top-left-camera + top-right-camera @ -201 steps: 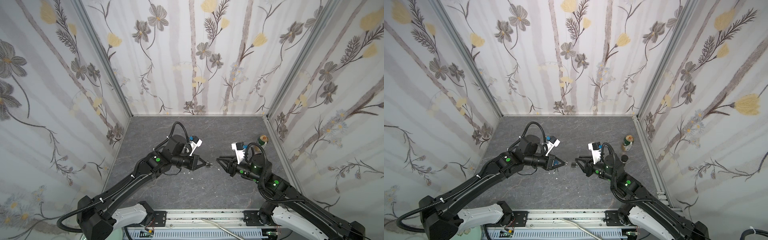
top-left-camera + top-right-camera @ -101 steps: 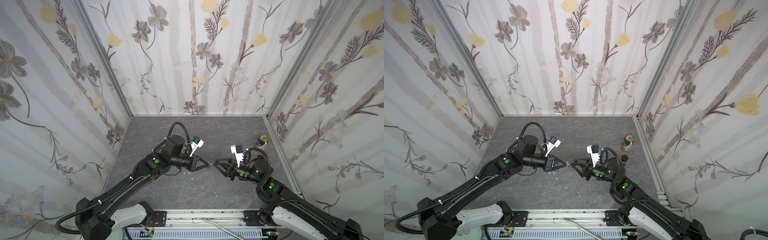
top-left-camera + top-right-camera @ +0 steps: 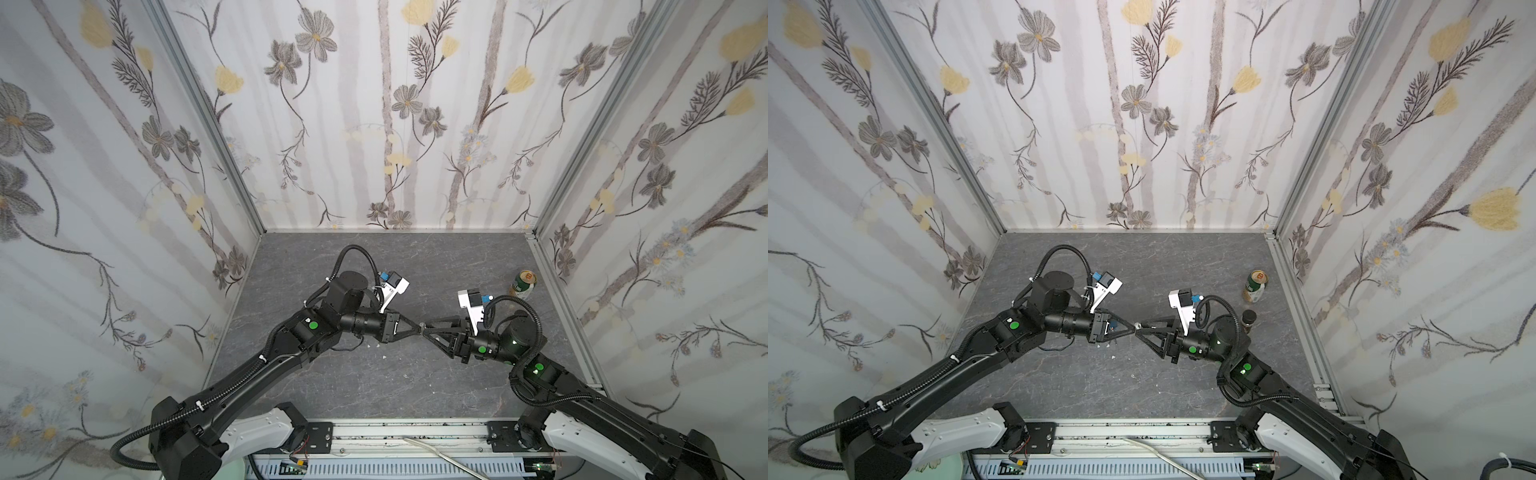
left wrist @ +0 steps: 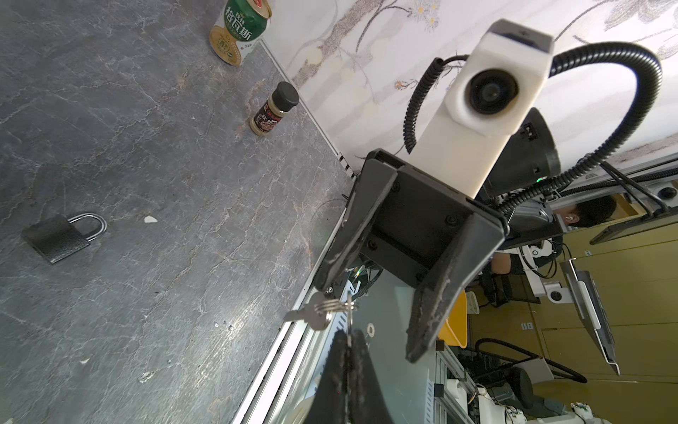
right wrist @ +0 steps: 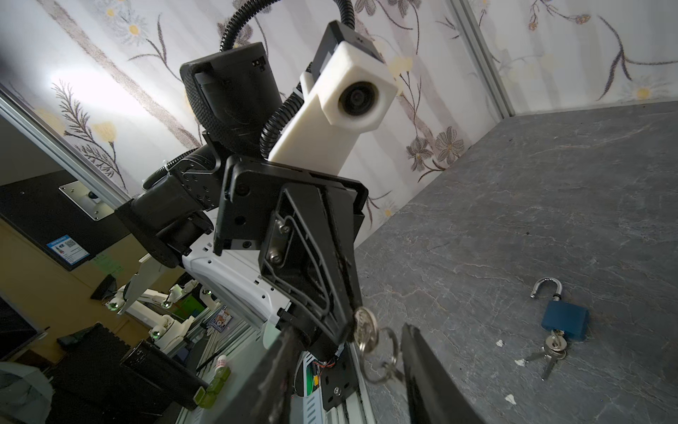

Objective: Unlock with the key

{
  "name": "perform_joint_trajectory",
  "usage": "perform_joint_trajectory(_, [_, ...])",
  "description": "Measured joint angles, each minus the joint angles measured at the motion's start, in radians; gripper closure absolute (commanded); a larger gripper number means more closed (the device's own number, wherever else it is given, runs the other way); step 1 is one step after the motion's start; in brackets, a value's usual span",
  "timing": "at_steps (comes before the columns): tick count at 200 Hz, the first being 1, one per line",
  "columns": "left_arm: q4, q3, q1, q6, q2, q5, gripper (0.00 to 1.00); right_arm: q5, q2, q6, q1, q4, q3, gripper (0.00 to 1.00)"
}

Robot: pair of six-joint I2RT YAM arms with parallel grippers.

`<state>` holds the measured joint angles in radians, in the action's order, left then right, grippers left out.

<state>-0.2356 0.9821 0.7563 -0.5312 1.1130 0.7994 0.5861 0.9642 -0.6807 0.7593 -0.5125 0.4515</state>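
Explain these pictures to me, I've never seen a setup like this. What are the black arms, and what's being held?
Those are two robot arms on a grey table. Two pictures look down from above; two come from a camera on each arm's wrist. The left end effector is shut on a bunch of keys, up in the air. The right end effector faces it, jaws open either side of the keys. On the table lie a closed black padlock and an open blue padlock with more keys at its base. A can and a small jar stand by the right wall.
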Motion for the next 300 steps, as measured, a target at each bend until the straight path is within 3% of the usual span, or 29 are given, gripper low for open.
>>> perform_joint_trajectory(51, [0.024, -0.004, 0.000, -0.018, -0.002, 0.019, 1.00, 0.011, 0.006, -0.011, 0.001, -0.038, 0.005, 0.63])
perform_joint_trajectory(134, [0.044, -0.018, -0.001, -0.021, -0.009, 0.044, 1.00, 0.016, 0.025, -0.034, -0.001, -0.044, 0.008, 1.00])
perform_joint_trajectory(150, [0.046, -0.022, -0.001, -0.022, -0.013, 0.043, 0.91, 0.016, 0.025, -0.035, -0.001, -0.044, 0.008, 1.00])
perform_joint_trajectory(158, [0.048, -0.024, -0.001, -0.022, -0.016, 0.041, 0.76, 0.016, 0.024, -0.034, 0.000, -0.045, 0.007, 1.00])
perform_joint_trajectory(172, [0.050, -0.027, -0.001, -0.026, -0.020, 0.024, 0.64, 0.016, 0.021, -0.032, 0.000, -0.046, 0.006, 1.00])
perform_joint_trajectory(200, [0.061, -0.047, -0.006, -0.040, -0.045, 0.004, 0.52, 0.004, 0.003, -0.025, 0.000, -0.043, 0.000, 1.00])
perform_joint_trajectory(300, [0.219, -0.132, -0.053, -0.175, -0.089, 0.024, 0.55, -0.073, -0.029, -0.037, -0.002, -0.059, -0.024, 1.00])
